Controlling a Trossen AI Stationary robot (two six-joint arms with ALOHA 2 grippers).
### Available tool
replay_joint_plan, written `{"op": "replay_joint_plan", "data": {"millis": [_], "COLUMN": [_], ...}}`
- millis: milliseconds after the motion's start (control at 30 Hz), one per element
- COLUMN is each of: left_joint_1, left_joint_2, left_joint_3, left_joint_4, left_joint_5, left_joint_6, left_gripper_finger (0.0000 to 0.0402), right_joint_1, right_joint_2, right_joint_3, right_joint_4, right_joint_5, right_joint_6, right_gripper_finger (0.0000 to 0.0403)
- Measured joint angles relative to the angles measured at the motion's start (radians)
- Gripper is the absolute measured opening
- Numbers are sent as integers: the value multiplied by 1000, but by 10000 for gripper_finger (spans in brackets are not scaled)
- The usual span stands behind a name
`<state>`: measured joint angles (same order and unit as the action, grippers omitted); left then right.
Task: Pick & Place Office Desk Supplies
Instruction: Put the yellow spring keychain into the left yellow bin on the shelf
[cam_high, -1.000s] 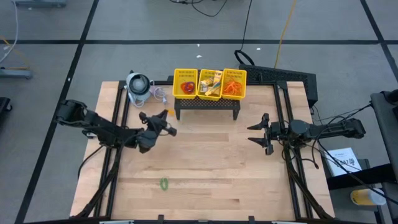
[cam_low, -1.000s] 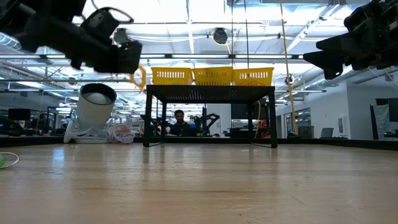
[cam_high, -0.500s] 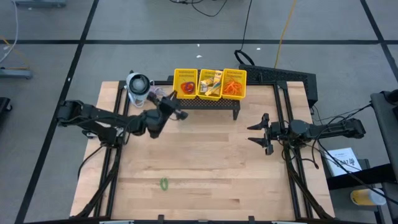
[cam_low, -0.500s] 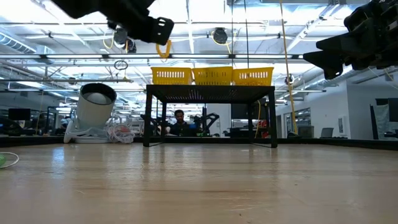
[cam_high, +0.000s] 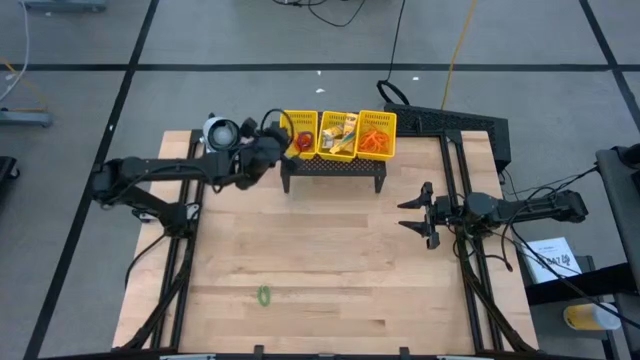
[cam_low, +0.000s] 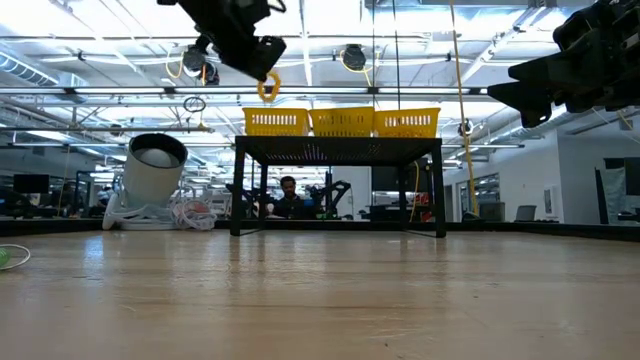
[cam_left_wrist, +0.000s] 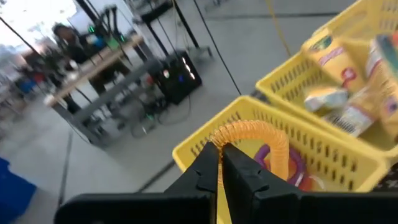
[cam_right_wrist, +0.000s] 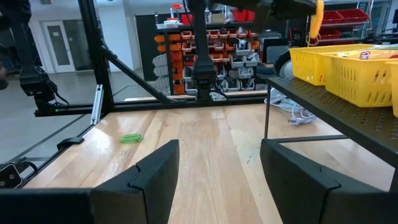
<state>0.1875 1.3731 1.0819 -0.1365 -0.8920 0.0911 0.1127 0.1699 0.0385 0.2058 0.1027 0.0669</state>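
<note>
The left claw (cam_high: 283, 140) is pinching an orange ring (cam_left_wrist: 258, 138) between its closed fingers and holding it above the end compartment of the yellow mesh basket (cam_high: 338, 152), the one nearest the table's left edge. The basket is sitting on a black perforated stand (cam_high: 335, 170) near the far edge of the table, so the arm is carrying the ring high enough to pass over the basket's rim. That compartment is already holding a purple ring (cam_left_wrist: 292, 163) and something red, which suggests rings are being sorted there and that this one is about to be dropped in. In the low view the ring (cam_low: 267, 88) is hanging just above the basket's top edge.

The middle compartment is holding yellow packets (cam_high: 339, 135) with white labels, and the last one a tangle of orange rubber bands (cam_high: 376, 140). A green ring (cam_high: 263, 295) is lying alone on the table (cam_high: 330, 270) near the front edge, probably the next thing to fetch.

The right claw (cam_high: 415, 214) is waiting with its fingers spread wide and empty, above the right side of the table and well apart from the basket.

A white round device (cam_high: 221, 136) with a cord is standing by the far left corner. The left arm is covering part of it from above, and the claw is hiding a corner of the ring compartment there. The packet labels are too blurred to read.
</note>
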Motion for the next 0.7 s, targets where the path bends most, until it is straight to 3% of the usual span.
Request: {"op": "replay_joint_plan", "data": {"millis": [133,333,533,700], "left_joint_1": [53,70,76,76], "left_joint_2": [2,18,34,48], "left_joint_3": [6,6,6,6], "left_joint_4": [-74,-50,-44,6], "left_joint_5": [98,189,182,160], "left_joint_6": [-63,-86,-70,-67], "left_gripper_finger": [5,13,18,74], "right_joint_1": [0,0,0,0], "right_joint_2": [0,0,0,0], "right_joint_3": [0,0,0,0], "right_joint_4": [0,0,0,0], "right_joint_5": [0,0,0,0], "right_joint_6": [0,0,0,0], "right_gripper_finger": [215,215,215,215]}}
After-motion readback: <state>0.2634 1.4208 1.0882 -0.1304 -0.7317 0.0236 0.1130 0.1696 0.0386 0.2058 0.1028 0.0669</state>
